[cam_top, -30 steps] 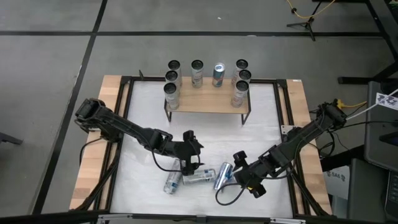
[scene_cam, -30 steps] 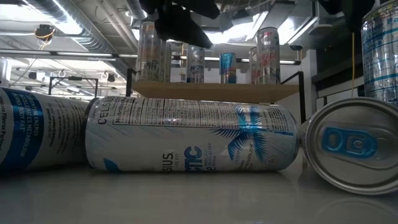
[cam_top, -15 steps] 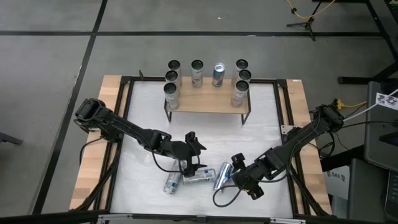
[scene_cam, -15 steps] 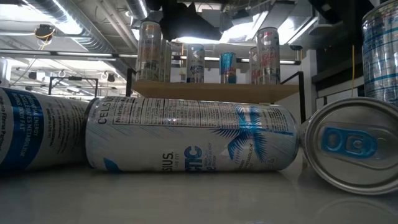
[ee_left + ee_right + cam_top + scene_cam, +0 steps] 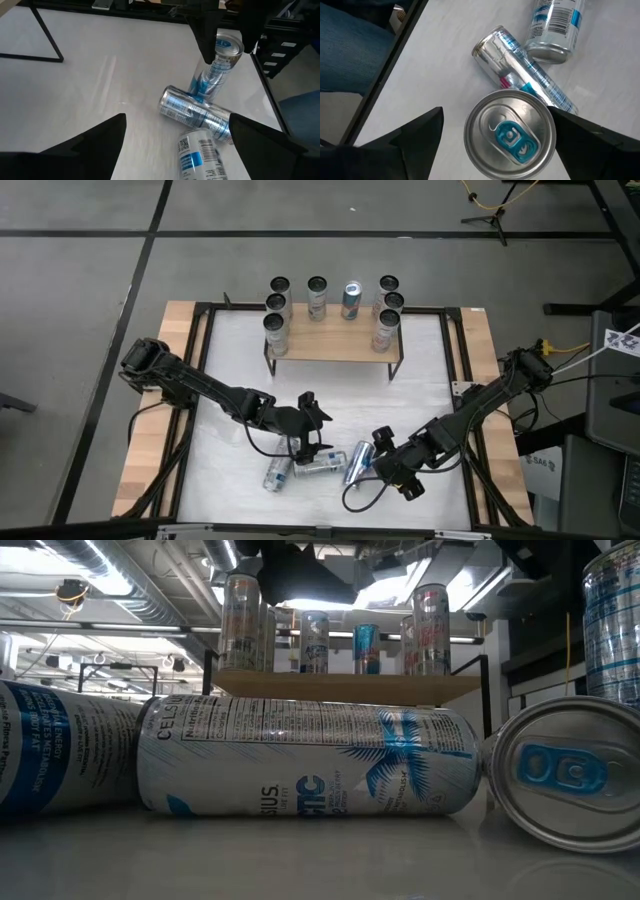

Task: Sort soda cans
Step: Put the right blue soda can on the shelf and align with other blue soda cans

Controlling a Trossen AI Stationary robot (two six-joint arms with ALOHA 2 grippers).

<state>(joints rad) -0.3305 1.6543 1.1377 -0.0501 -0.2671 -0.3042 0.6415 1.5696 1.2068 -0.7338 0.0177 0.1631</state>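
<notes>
Three soda cans lie on their sides near the table's front: a left can (image 5: 278,473), a middle can (image 5: 322,465) and a right can (image 5: 358,462), whose top (image 5: 510,136) with its blue tab faces the low camera. My right gripper (image 5: 374,460) is open above a fourth can standing beside the right can, one finger on either side; I see no touch. My left gripper (image 5: 314,430) hangs open above and just behind the lying cans (image 5: 197,112), with nothing between its fingers. Several more cans (image 5: 317,298) stand upright on a wooden shelf (image 5: 330,345) at the back.
The shelf stands on thin black legs (image 5: 394,368) across the table's far middle. A black frame (image 5: 205,380) runs round the white table top, with wooden strips outside it. Another can's wall (image 5: 612,630) shows at the low view's right edge. Bare table lies left of the lying cans.
My left gripper has tipped a little in place above the lying cans and stays open. The cans have not moved.
</notes>
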